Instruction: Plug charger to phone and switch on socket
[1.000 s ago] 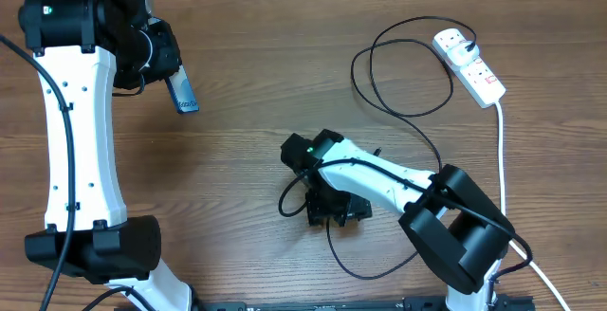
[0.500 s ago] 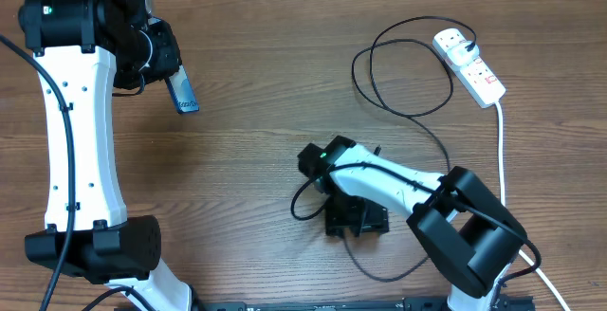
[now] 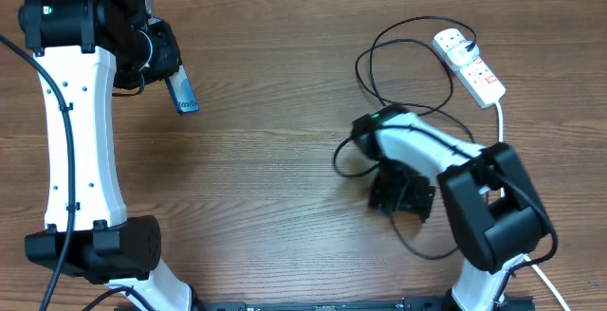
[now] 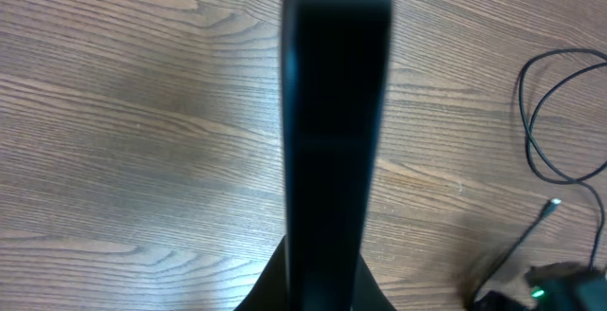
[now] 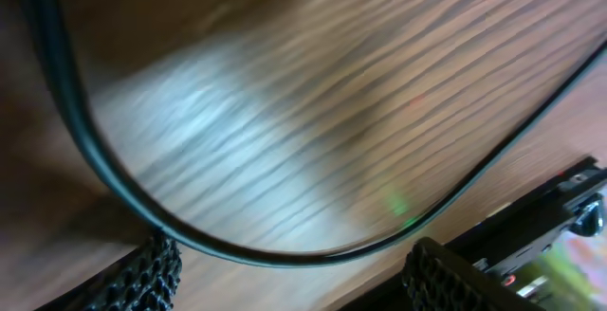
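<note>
Left gripper (image 3: pixel 171 82), upper left of the overhead view, was clamped on the phone (image 3: pixel 183 96). The phone was held clear of the table (image 3: pixel 266 159) and tilted. The left wrist camera saw it only as a dark, edge-on bar.

The socket (image 3: pixel 471 64) lay at upper right, with the white plug (image 3: pixel 452 39) seated in its far outlet. Its thick white cable (image 3: pixel 501 159) ran down the right side.

The charger (image 5: pixel 285 257) looped in black coils from the plug toward centre right.

Right gripper (image 3: pixel 403 197) sat low over the table at lower centre right. Its fingers were spread wide, with the charger curving loosely between the pads (image 5: pixel 147 273) and nothing clamped. The connector tip could not be made out.
</note>
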